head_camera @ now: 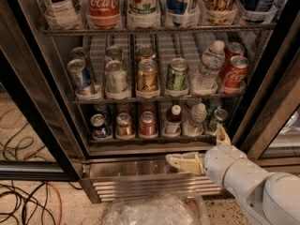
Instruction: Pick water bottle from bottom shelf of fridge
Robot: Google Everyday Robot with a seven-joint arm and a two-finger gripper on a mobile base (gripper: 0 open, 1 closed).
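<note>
The fridge (45,102) stands open in front of me. On its bottom shelf (140,138) the small clear water bottle (197,118) with a white cap stands in the fifth lane from the left, between a white-capped bottle of dark liquid (174,120) and a green can (218,119). My gripper (200,149) is outside the fridge, below and just in front of the bottom shelf, a little right of the water bottle. Its cream fingers (183,162) are spread apart and hold nothing.
Cans (124,124) fill the left lanes of the bottom shelf. The middle rack holds cans and a taller labelled clear bottle (208,67). The steel base grille (140,184) is below. A clear plastic bag (154,211) lies on the floor in front. Cables (21,196) lie on the floor at left.
</note>
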